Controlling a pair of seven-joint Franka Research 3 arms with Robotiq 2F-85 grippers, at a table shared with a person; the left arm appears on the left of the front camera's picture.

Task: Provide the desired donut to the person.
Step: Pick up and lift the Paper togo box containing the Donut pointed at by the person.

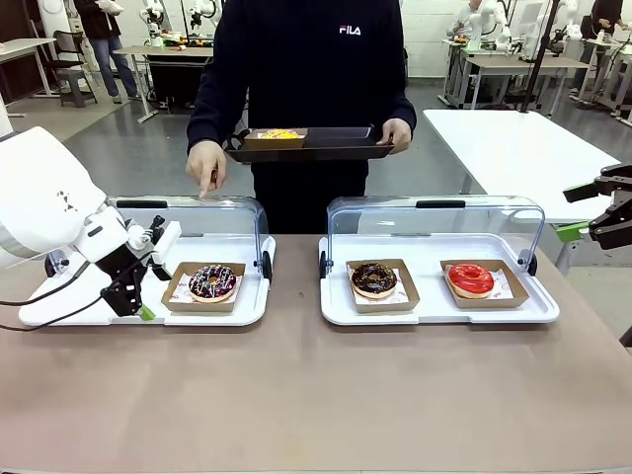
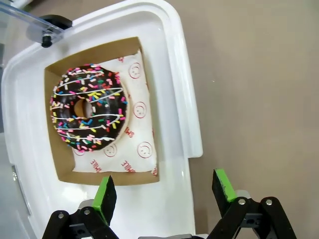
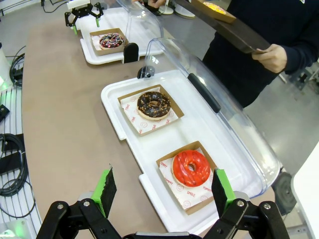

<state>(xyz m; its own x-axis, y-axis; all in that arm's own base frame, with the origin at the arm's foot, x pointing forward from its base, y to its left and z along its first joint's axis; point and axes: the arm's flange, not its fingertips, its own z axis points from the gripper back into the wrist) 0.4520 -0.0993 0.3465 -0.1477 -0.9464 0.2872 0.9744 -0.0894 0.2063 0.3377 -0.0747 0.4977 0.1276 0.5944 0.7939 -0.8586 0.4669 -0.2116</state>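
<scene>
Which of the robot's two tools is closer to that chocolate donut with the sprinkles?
Left. The left tool hangs open just beside the cardboard tray of the sprinkled donut; the right tool is far off, past the red-glazed donut on the opposite side.

person (image 1: 306, 79) cropped above chest; food (image 1: 278, 134) on black tray (image 1: 326, 151) unclear

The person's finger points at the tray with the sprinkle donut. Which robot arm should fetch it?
Left. The left claw, open, hangs right beside the sprinkle donut; the right claw sits far off, beyond the other tray.
</scene>
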